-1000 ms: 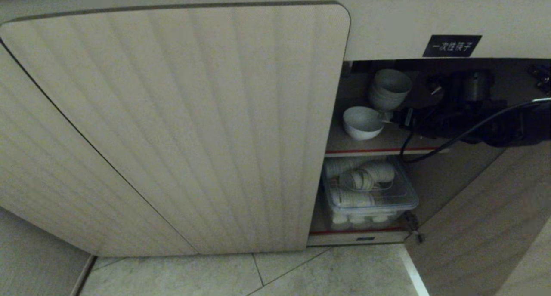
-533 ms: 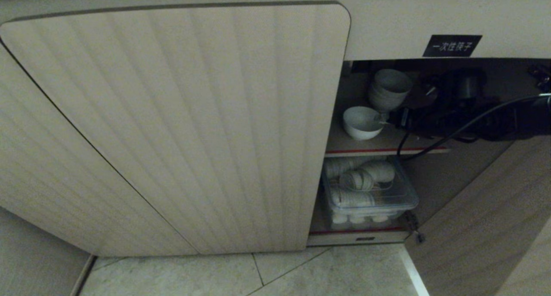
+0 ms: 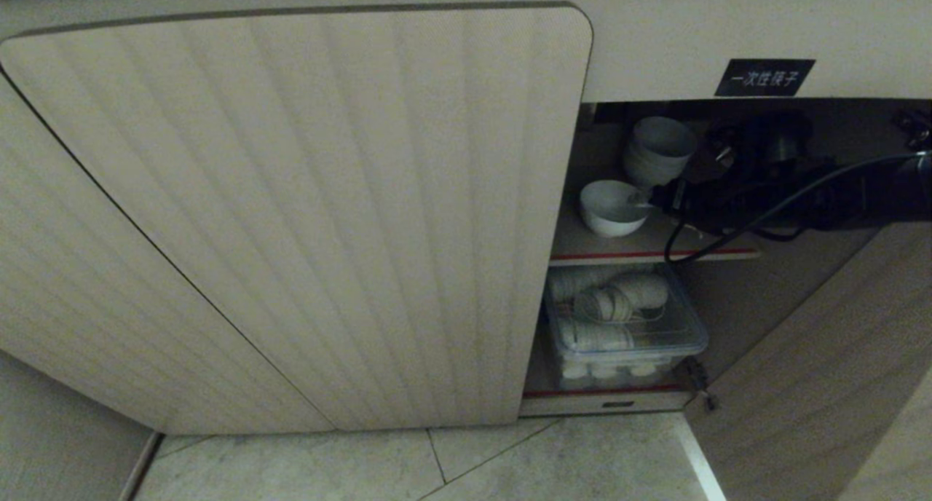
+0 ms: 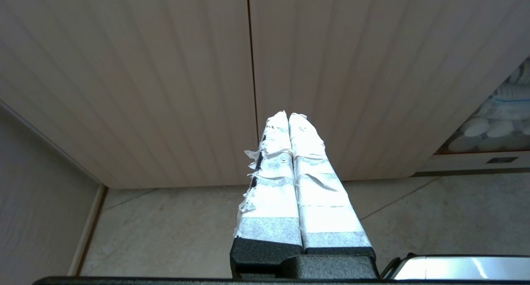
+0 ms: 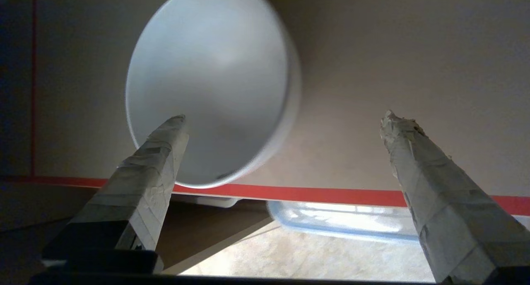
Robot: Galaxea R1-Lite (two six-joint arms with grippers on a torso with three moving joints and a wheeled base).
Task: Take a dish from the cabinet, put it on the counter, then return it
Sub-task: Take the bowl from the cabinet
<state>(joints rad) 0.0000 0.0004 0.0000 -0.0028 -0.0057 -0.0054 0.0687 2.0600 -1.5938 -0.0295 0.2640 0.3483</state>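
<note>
Since a second ago, the right gripper (image 3: 648,195) has slid further into the beige fluted cabinet (image 3: 306,217), its taped fingers (image 5: 161,152) spread wide and reaching the rim of the small white ceramic bowl (image 3: 610,206) near the red-edged shelf's (image 3: 641,255) front edge. Nothing is gripped yet; closing comes next. The left gripper (image 4: 290,123) hangs parked, pressed together.

One black label (image 3: 764,77) is fixed to the cabinet (image 3: 655,42) front, directly above the open compartment. Its white characters read 一次性筷子.
</note>
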